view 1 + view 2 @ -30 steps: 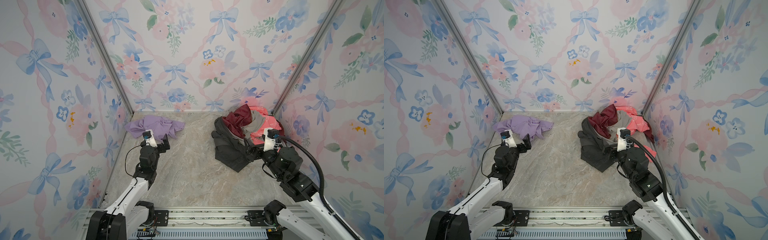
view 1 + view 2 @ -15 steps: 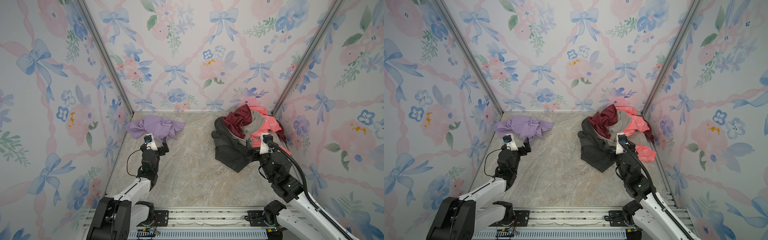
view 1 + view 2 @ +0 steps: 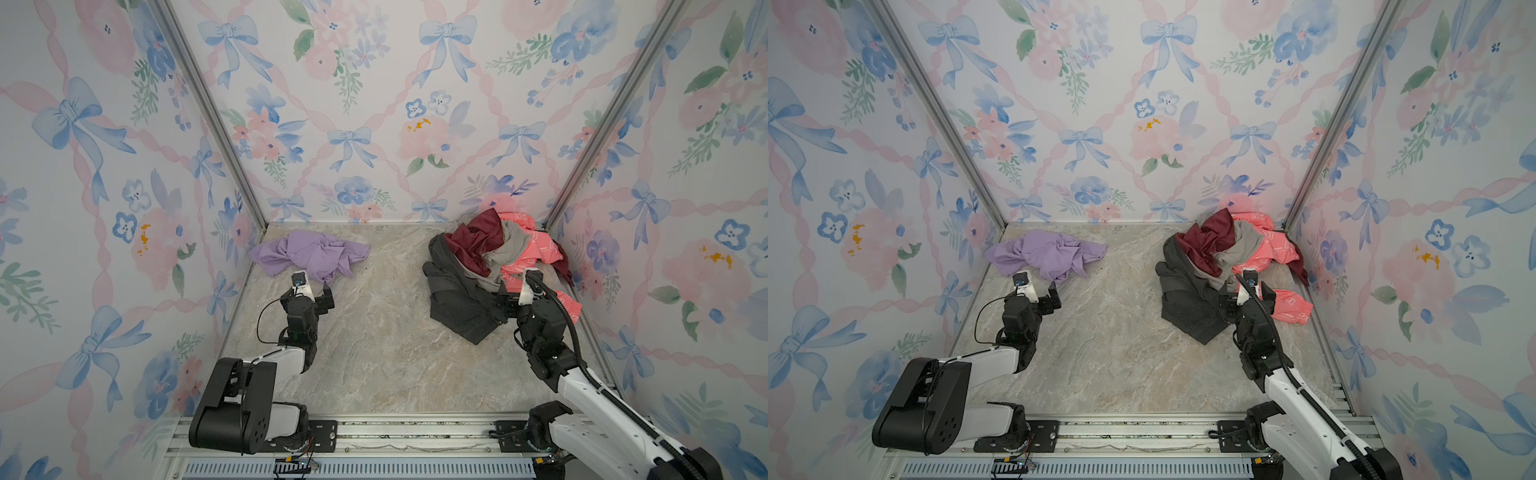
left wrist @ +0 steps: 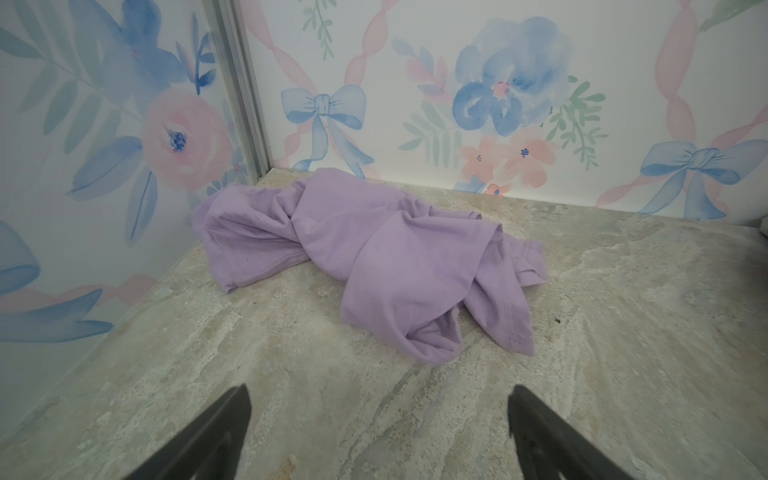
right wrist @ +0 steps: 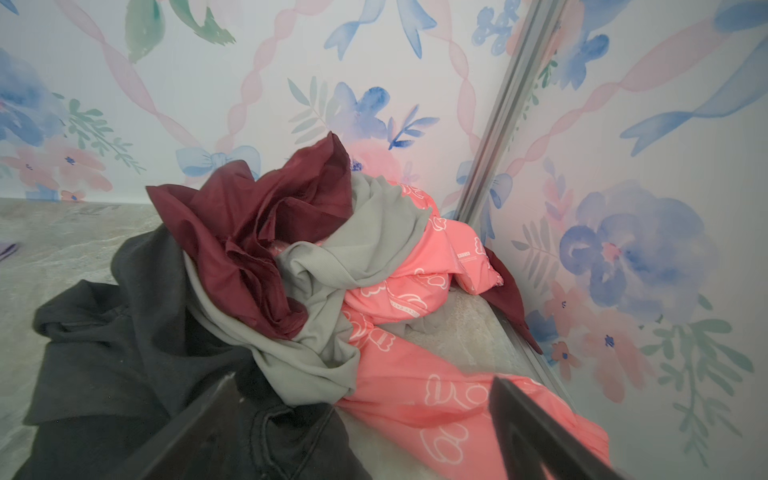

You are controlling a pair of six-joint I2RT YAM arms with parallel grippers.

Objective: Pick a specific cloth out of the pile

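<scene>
Left wrist view shows you the left gripper (image 4: 378, 390) spread wide and empty, just short of the lavender cloth (image 4: 374, 257). It lies crumpled on the desk (image 4: 124, 374) by the back left corner, well apart from the pile (image 3: 494, 266). Your right gripper (image 5: 361, 378) gapes at the pile's near edge, grasping nothing.

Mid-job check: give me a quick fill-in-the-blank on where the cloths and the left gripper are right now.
1. The cloth lies near the back ____ corner, apart from the pile.
2. The left gripper is ____ and empty, just short of the cloth.
3. The maroon garment sits on ____ of the pile.
Missing words: left; open; top.
</scene>
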